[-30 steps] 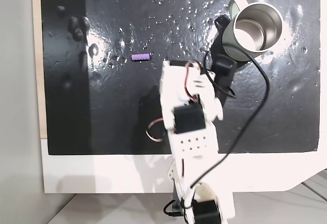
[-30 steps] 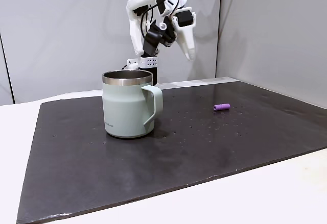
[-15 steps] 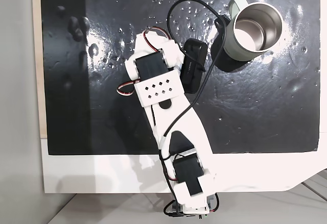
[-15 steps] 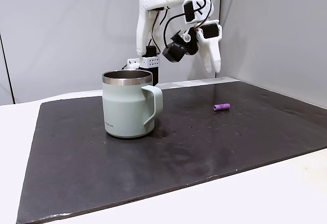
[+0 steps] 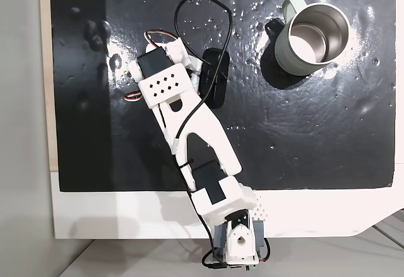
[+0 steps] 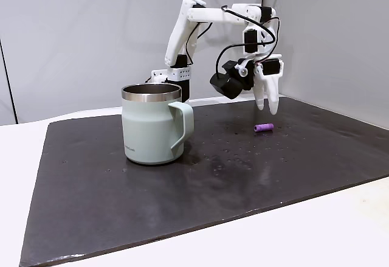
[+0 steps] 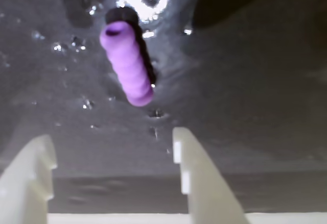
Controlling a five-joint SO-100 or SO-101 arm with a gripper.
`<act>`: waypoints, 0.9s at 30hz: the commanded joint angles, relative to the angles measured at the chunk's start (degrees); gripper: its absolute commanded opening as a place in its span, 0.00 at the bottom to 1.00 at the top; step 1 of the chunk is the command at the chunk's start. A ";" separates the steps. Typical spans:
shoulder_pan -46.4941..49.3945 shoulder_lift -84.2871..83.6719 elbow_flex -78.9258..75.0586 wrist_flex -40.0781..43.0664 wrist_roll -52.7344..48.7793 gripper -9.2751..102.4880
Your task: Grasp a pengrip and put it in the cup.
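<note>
We are hanging our gripper (image 7: 115, 155) above the dark mat (image 6: 243, 176) with its two pale fingers (image 7: 191, 175) spread apart and nothing between them. In the wrist view the gap is framing the pengrip (image 7: 127, 63), which is lying on its side just beyond the fingertips, tilted a little against the line of the jaws. In a fixed view from the side, the gripper (image 6: 267, 104) is pointing down, near the pengrip (image 6: 263, 127) but not touching it; the purple piece is resting on the mat slightly forward of and below the tips.

We are judging this as the approach for the grasp. To do it well, we are looking to bring the fingers a touch further out so the pengrip sits between them rather than ahead of them, with the jaws squeezing across its short ribbed body. It looks soft and round, so it may roll or squirt out if one finger is reaching it first.

Further out, the cup (image 6: 152, 124) is standing upright on the mat, well apart from the pengrip, with its handle turned toward the pengrip's side. From above, our arm (image 5: 189, 125) is reaching across the mat with the cup (image 5: 314, 37) off to its right.
</note>
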 commanded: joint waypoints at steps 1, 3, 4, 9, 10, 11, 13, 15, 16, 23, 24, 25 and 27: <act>-0.26 -1.67 -5.01 0.70 0.70 0.29; -0.26 -3.52 -5.98 0.97 0.70 0.29; -0.26 -4.39 -6.42 1.14 0.70 0.29; -0.35 -8.70 -9.58 1.32 0.70 0.29; -0.35 -9.49 -10.28 1.32 0.53 0.29; -0.44 -10.20 -10.81 1.32 0.53 0.29; -0.79 -11.16 -11.34 1.32 0.44 0.28; -1.14 -11.78 -11.43 1.41 0.44 0.27; -1.32 -12.04 -11.43 1.67 0.44 0.27; -0.97 -12.22 -10.63 3.16 0.62 0.21; -0.70 -12.22 -10.46 3.34 0.53 0.18; -0.53 -12.22 -10.28 3.34 0.53 0.16; -0.09 -12.30 -10.20 3.52 0.35 0.10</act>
